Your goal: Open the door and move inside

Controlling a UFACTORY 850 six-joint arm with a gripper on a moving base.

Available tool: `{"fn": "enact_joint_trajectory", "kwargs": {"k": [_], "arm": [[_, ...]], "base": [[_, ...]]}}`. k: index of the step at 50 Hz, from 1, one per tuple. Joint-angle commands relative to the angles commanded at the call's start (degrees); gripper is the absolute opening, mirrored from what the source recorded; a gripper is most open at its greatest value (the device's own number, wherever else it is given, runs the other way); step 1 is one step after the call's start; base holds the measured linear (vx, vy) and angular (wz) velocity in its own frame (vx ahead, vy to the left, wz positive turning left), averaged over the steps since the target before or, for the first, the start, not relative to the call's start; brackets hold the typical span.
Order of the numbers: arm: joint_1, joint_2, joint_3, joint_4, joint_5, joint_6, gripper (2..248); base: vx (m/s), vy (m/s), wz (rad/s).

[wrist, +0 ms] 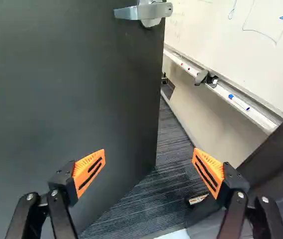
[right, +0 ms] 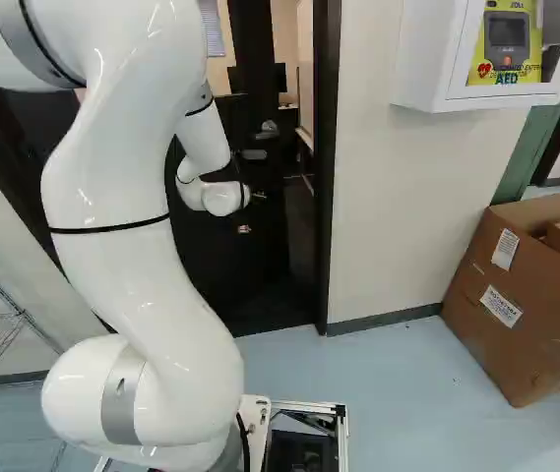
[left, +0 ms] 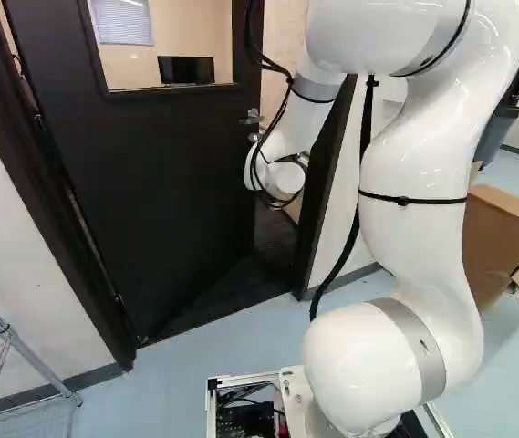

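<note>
Door [left: 150,201] ajar ahead of base, swung into the room; lever handle [wrist: 143,11] ahead of gripper [right: 252,211], not in its grasp. Fingers wide apart, holding nothing: one by the door face, other toward the frame [right: 327,197]. Arm [right: 142,226] rises, bends over, wrist reaches forward to the door's free edge. Whiteboard [wrist: 216,22] inside has pen marks. White printed labels on cardboard box [right: 516,324]; print on yellow panel [right: 506,44] in wall cabinet.

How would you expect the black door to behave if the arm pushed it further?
The door should stay stiff, being a flat, rigid-looking panel. Standing ajar and hinged along one edge, it would probably swing rather than slide. Its tall, broad face suggests some weight.
</note>
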Motion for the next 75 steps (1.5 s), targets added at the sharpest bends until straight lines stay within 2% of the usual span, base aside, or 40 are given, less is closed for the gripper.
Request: {"fn": "enact_joint_trajectory", "kwargs": {"k": [39, 75], "arm": [[-2.4, 10.3, 11.9, 0.0, 0.0, 0.0, 247], [-8.0, 17.9, 20.1, 0.0, 0.0, 0.0, 247]], "base": [[0.0, 0.0, 0.0], [0.0, 0.0, 0.0]]}}
